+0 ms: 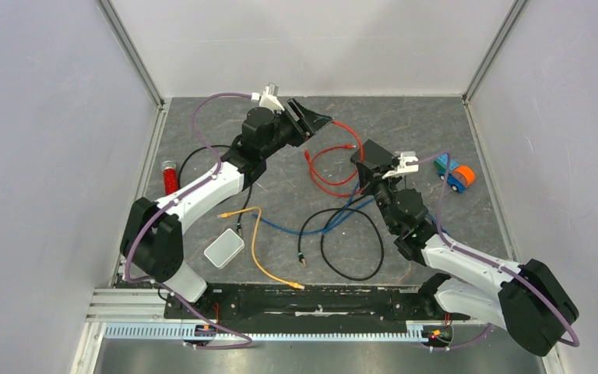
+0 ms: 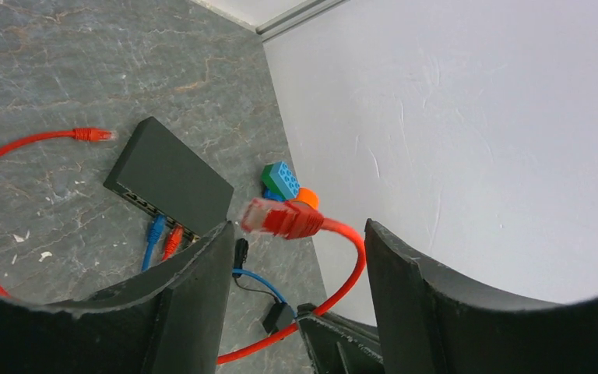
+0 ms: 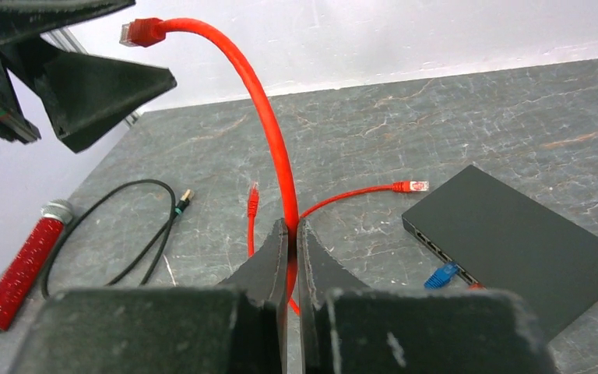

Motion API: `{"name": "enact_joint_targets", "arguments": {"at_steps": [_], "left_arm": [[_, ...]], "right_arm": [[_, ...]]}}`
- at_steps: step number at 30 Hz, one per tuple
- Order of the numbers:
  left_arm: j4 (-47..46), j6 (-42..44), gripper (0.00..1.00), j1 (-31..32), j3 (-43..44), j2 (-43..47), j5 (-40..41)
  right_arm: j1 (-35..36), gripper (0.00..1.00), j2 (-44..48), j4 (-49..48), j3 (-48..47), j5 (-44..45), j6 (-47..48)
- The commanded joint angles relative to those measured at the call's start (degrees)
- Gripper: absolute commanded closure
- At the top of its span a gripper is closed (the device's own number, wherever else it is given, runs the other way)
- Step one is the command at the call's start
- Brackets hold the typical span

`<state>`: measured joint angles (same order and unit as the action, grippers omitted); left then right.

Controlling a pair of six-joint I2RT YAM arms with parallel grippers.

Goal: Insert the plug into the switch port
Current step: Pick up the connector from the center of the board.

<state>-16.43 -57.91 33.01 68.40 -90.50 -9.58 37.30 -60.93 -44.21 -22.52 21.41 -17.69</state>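
The right fingers (image 3: 265, 261) are pressed together on the red cable (image 3: 269, 132), which arches upward from them. Its plug (image 2: 276, 218) hangs in the air between the spread left fingers (image 2: 195, 288). The black switch (image 2: 171, 175) lies on the counter (image 2: 47, 93) below, its port side towards the arms.

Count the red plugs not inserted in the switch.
3: raised plug by the left gripper; second plug on the table near the switch; third plug left of it. Others may be hidden.
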Motion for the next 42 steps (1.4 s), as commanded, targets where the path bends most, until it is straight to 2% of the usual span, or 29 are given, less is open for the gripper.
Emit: {"name": "enact_joint_targets", "arguments": {"at_steps": [1,5,8,10,14,15,18,20,22,24,28,33,36,42], "left_arm": [[-2.10,-3.89,0.34,0.03,1.25,-0.62,0.27],[-2.01,-4.14,0.47,0.03,1.52,-1.35,-0.55],[-3.43,-2.85,0.70,-0.05,0.79,-1.22,-2.32],[-5.38,-0.17,0.85,-0.38,-0.24,-0.76,-4.63],[-12.25,3.65,0.96,-2.57,-4.03,0.24,-11.16],[-13.41,5.35,0.98,-3.20,-4.18,-0.29,-14.55],[-10.98,11.79,0.98,-5.05,-1.84,-2.50,-25.59],[-9.69,15.85,0.98,-5.58,-1.17,-3.68,-28.93],[-9.34,19.47,0.98,-5.68,-1.43,-4.28,-35.66],[-6.89,23.94,0.98,-5.68,-1.21,-4.51,-38.86],[0.03,34.91,0.98,-5.62,0.06,-5.04,-42.47],[0.62,40.55,0.98,-5.51,0.32,-5.60,-46.94],[2.52,43.00,0.98,-5.07,0.93,-6.67,-47.98],[7.95,49.38,0.98,-3.76,1.07,-7.08,-44.91]], "right_arm": [[2.46,1.00,-0.63,-5.64,1.11,3.70,7.30],[4.93,1.00,-1.98,-8.72,2.16,3.93,11.65],[6.65,0.98,-3.28,-10.57,3.12,2.80,15.76],[6.82,0.91,-4.24,-10.75,3.53,0.63,17.09],[6.48,0.68,-2.47,-5.06,2.56,-5.35,20.76],[5.98,0.60,-1.57,-2.59,1.65,-7.67,21.23],[3.01,0.44,0.91,4.74,-2.17,-15.21,20.70],[-1.24,0.36,1.82,9.23,-5.19,-24.52,18.65],[-6.20,0.32,1.83,11.19,-7.70,-33.77,14.41],[-11.34,0.31,0.54,12.82,-11.10,-41.64,9.90],[-15.25,0.35,-5.02,20.86,-20.78,-50.07,3.23],[-16.09,0.38,-11.16,31.85,-31.04,-52.34,-2.62],[-16.20,0.44,-13.57,31.82,-32.67,-54.95,-3.95],[-16.20,0.47,-15.78,32.11,-33.81,-55.16,-5.70]]}}
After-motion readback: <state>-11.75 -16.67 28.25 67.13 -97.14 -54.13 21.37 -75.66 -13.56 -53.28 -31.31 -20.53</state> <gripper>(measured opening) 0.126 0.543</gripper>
